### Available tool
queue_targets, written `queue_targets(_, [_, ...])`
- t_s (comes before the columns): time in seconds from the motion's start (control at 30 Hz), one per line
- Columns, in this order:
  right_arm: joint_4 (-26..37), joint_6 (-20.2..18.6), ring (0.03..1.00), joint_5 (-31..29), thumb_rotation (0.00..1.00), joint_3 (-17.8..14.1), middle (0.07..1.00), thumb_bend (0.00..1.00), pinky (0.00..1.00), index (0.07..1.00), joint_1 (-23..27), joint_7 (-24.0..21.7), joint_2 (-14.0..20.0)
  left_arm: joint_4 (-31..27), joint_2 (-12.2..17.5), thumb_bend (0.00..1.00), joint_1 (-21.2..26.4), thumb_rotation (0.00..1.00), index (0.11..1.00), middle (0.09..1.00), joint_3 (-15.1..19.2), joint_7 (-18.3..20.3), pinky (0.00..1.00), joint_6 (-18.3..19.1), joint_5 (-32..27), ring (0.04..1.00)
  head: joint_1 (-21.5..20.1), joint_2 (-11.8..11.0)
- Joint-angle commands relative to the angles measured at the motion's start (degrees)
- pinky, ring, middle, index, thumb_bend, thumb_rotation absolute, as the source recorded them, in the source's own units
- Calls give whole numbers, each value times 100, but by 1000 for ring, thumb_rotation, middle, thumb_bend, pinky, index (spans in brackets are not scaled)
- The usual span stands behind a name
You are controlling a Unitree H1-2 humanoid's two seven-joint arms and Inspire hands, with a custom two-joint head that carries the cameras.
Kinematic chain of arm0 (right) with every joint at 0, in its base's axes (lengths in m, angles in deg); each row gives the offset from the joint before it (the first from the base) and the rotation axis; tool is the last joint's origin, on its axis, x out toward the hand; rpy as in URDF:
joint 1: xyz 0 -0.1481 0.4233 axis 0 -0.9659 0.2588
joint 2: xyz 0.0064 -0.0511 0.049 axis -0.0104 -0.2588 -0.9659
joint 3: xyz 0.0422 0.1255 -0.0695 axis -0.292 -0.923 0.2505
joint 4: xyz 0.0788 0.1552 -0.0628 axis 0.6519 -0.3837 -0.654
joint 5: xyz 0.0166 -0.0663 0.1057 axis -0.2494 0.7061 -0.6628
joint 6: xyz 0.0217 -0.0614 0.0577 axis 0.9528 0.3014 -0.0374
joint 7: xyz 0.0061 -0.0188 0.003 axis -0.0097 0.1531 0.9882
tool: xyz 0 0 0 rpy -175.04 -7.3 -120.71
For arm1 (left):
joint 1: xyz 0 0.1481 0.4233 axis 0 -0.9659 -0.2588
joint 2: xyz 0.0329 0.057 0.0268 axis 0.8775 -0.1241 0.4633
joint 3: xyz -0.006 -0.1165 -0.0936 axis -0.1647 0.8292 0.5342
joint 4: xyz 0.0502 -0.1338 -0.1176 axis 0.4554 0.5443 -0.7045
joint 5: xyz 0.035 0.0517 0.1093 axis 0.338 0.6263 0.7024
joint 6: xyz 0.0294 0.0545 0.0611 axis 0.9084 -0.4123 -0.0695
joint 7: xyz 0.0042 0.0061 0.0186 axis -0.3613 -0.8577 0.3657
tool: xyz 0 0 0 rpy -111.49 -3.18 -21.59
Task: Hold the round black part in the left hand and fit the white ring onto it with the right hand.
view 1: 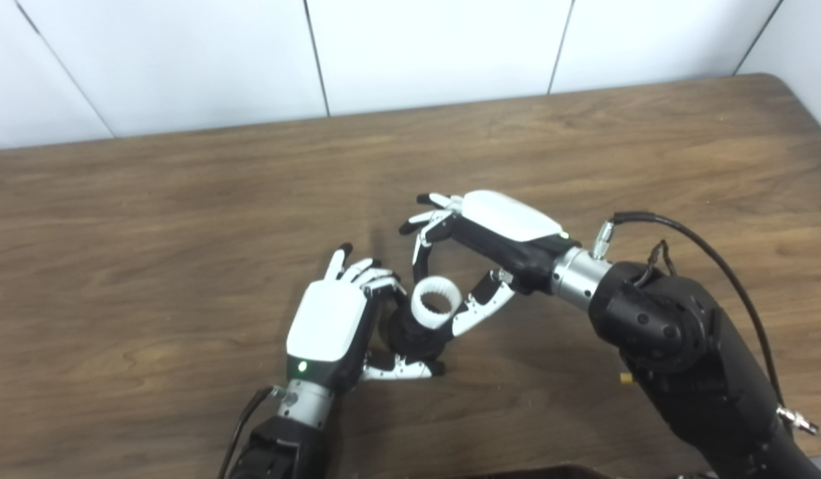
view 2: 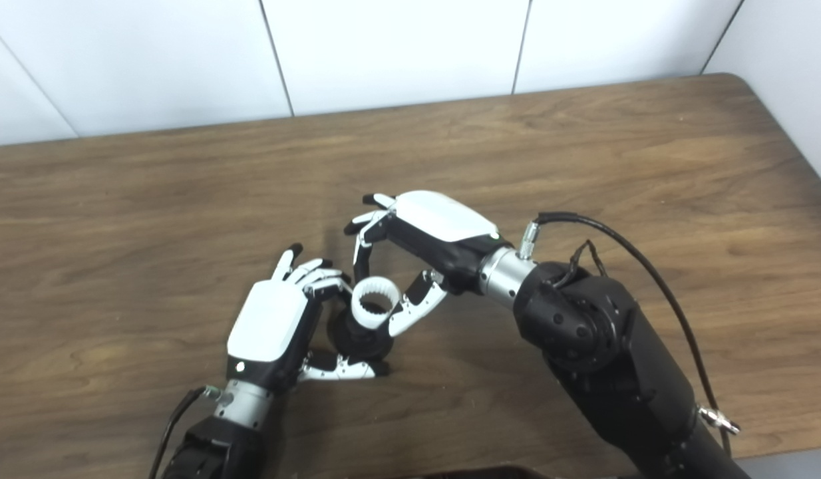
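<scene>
Hidden or unclear: most of the round black part (view 1: 410,332) is covered by the left hand (view 1: 330,326) and by the white ring (view 1: 436,303); only its dark rim shows below and left of the ring. Whether the ring is fully seated on the part cannot be told. Both forearms are cut off at the bottom edge. A dark object at the bottom edge is too cropped to identify.

Count: one white ring, toothed inside; one round black part; two hands; one table (view 1: 184,199).

Left hand: closed around the black part, thumb beneath it, held just above the table near the middle front.

Right hand (view 1: 480,249): pinching the white ring, thumb on its right side and a dark fingertip at its upper left, other fingers spread above. The ring sits against the top of the black part.
</scene>
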Motion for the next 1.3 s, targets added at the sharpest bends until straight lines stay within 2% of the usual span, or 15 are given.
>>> queue_targets(0.0, [80,119,993,39,133,1,854,524,1000,482,164,68,-59,-7,-30,525,99,59,482,732,-30,-42,1000,1,95,847,3,7])
queue_targets(0.4, [-239,560,994,62,131,109,847,523,1000,482,30,380,-148,-39,-55,525,112,59,483,737,-58,16,1000,84,141,855,27,-7])
queue_targets(1.27, [-529,959,977,307,131,95,840,524,1000,483,-192,529,-187,-75,-99,525,120,59,482,735,-83,25,1000,115,174,846,34,6])
